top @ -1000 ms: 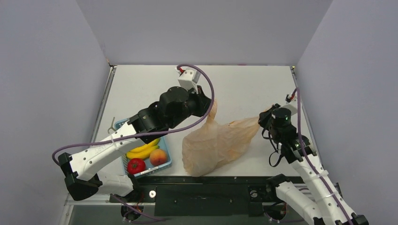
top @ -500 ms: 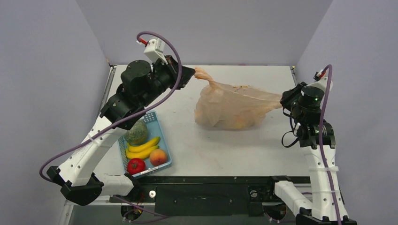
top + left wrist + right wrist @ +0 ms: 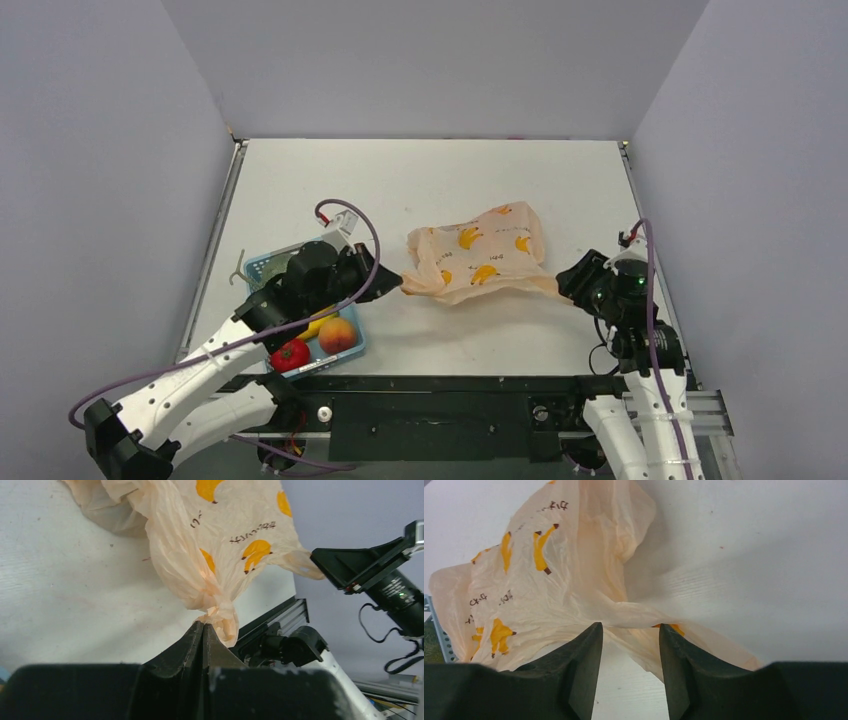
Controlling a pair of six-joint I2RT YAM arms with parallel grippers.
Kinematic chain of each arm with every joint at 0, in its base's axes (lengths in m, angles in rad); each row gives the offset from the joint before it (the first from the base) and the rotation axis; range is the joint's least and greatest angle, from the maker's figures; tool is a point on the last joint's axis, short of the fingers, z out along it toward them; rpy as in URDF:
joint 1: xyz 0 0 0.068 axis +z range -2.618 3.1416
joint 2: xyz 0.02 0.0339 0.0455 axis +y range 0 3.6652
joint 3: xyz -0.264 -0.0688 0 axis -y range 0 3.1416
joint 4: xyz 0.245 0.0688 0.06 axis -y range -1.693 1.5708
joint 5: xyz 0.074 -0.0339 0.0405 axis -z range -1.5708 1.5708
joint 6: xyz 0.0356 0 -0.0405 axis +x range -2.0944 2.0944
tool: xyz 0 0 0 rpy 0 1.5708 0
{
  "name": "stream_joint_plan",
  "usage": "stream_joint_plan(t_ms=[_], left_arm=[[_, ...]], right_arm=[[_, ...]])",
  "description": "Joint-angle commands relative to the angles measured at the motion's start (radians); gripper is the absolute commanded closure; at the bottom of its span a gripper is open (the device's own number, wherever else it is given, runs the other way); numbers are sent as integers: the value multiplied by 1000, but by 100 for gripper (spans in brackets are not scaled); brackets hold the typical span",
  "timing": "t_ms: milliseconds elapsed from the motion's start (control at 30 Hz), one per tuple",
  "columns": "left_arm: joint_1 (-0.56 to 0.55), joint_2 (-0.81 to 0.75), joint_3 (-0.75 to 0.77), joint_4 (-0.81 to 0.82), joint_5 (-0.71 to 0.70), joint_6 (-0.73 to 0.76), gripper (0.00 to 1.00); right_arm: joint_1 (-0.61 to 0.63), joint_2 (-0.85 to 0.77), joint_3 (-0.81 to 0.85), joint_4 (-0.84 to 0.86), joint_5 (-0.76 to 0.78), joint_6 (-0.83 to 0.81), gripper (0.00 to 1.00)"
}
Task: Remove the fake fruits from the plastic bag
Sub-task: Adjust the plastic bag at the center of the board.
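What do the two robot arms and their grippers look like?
Both arms have white lower links and black upper joints. The left arm and right arm each carry a purple cable looping near the wrist. The left gripper and right gripper have black, wedge-shaped fingers.

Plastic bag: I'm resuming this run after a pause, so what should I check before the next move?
1. The left hand shut on a bunched end of the plastic bag: ok.
2. The right hand gripping the bag: not ok, its jaws stand apart and the film only lies between them.
3. Bag resting on the table: not ok, it is held up in the air.
4. The fake fruits out of the bag: ok, they are in the blue basket.
5. Bag apart from the blue basket: ok.
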Motion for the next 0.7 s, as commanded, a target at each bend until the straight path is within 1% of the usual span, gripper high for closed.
stream_joint_plan(t_ms=[0,167,200,300,367,400,433,467,500,533,567,633,667], left_arm=[[-14,-131,8,67,16,-71,100],[-22,-164,-34,90,63,-85,100],[-23,-165,-40,96,67,-84,100],[-23,-171,-71,126,74,-82,100],[-24,-181,-91,141,74,-87,100],[-24,-182,-96,145,73,-89,100],[-24,-186,-106,153,74,-93,100],[-24,-186,-109,156,75,-94,100],[-24,-187,-114,158,75,-96,100],[-24,-187,-116,159,77,-97,100],[-23,-188,-120,162,79,-97,100],[-25,-189,-130,179,90,-96,100],[-25,-189,-134,198,102,-95,100]], right_arm=[[10,-76,25,17,-94,-15,54],[26,-73,130,-37,-117,-49,44],[36,-62,166,-42,-139,-68,42],[75,-16,240,-85,-215,-114,40],[136,11,277,-101,-223,-117,39],[195,18,286,-101,-212,-103,38],[224,19,289,-98,-193,-95,38],[287,18,288,-86,-178,-79,37],[348,16,286,-82,-122,-61,36],[376,14,280,-76,-92,-52,36],[432,18,272,-70,-56,-31,36],[510,35,240,-31,-56,32,36],[539,43,221,22,-65,62,36]])
